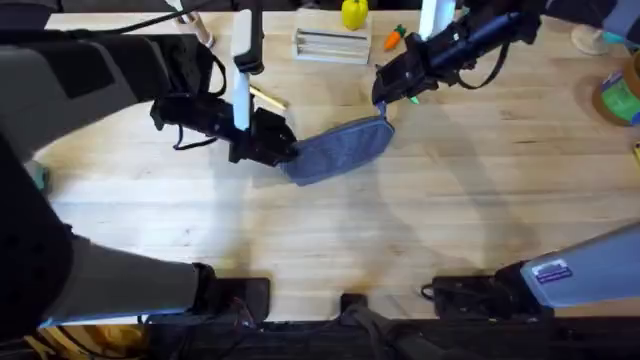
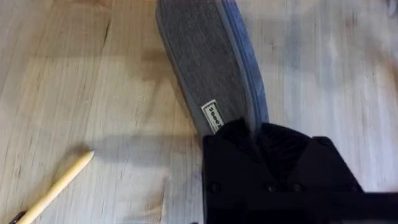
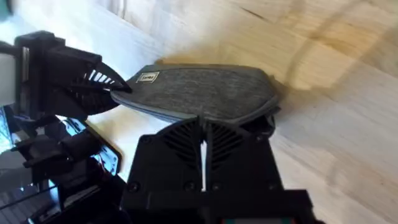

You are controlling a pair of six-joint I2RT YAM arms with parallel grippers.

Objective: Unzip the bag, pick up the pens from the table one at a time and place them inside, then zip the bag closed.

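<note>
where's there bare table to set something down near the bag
Bare: the wide table strip between the bag and the arm bases, and the stretch right of the bag toward the green tub. Crowded: the bag's two ends, where the left pincer and right pincer sit, and the far edge with the tray and carrot.

You cannot see the near end of the blue-grey fabric pencil pouch in the left wrist view; the black left gripper covers it. The slim yellow-orange pen runs off that picture's edge. In the right wrist view, the black right gripper hides a small part of the pouch's zipper edge. Overhead, the bright green pen shows you only a tip beneath the right arm.
</note>
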